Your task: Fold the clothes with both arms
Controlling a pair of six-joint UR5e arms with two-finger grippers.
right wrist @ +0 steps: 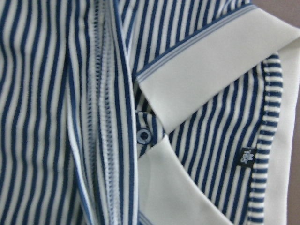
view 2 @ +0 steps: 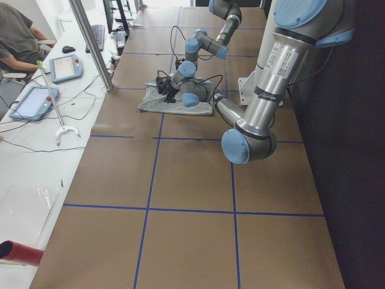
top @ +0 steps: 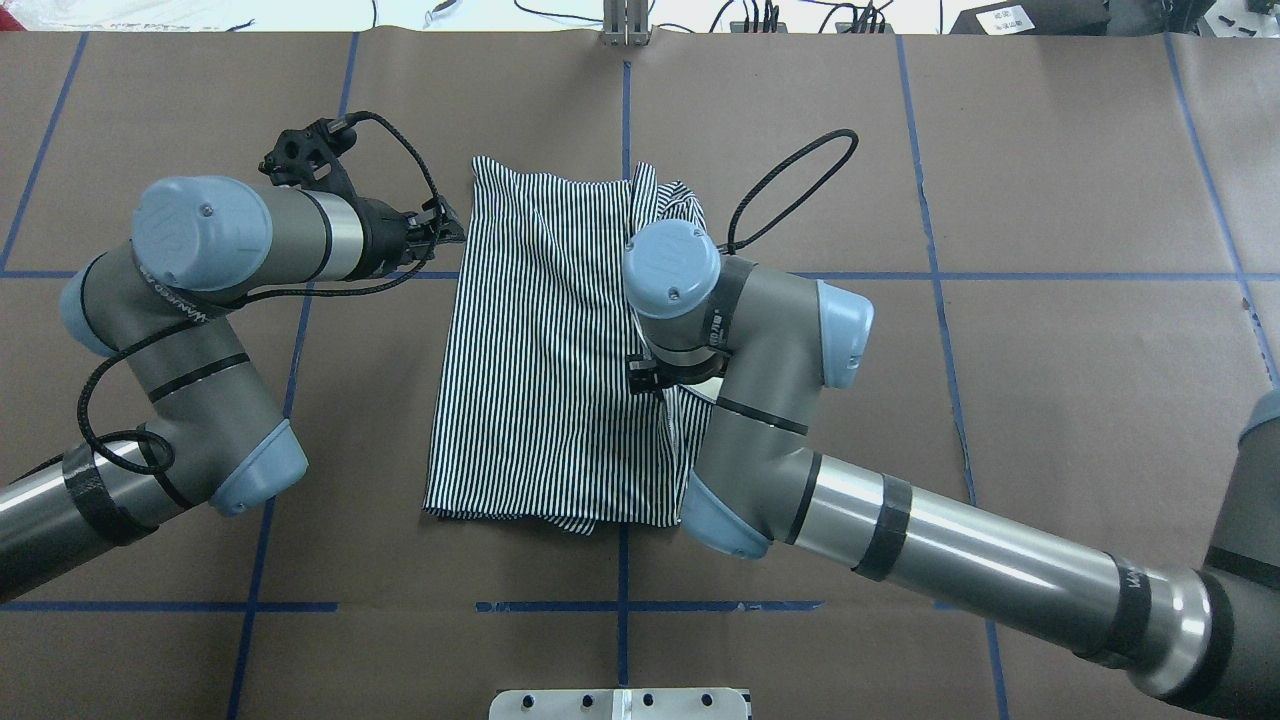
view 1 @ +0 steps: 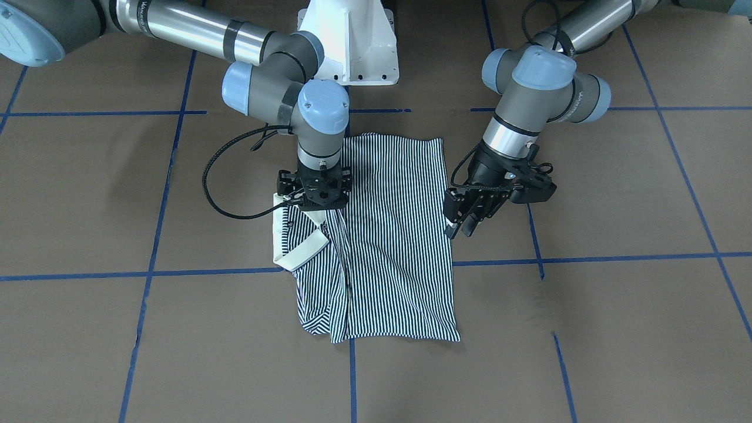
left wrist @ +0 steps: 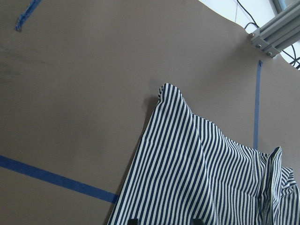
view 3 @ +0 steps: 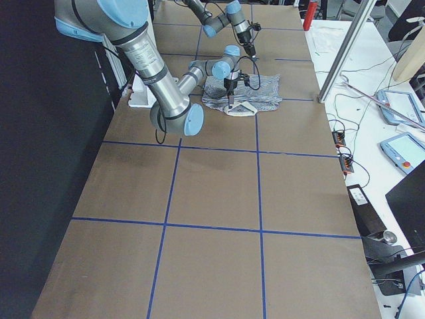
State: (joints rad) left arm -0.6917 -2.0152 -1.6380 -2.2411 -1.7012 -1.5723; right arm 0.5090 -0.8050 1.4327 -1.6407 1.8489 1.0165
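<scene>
In the front view we see the polo shirt (view 1: 393, 235) lying folded at centre frame on the table (view 1: 611, 329). The right gripper (view 1: 314, 202) hangs over its collar (view 1: 302, 252), and we cannot tell its opening. The left gripper (view 1: 461, 226) sits just beside the shirt's right edge. In the left wrist view its fingertips (left wrist: 133, 219) stand apart, holding nothing.

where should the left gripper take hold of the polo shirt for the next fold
Probably the long straight edge of the polo shirt nearest the left gripper. That edge lies flat on the table, so come in low from the robot's left and pinch all layers; the bulky collar sits opposite.
</scene>
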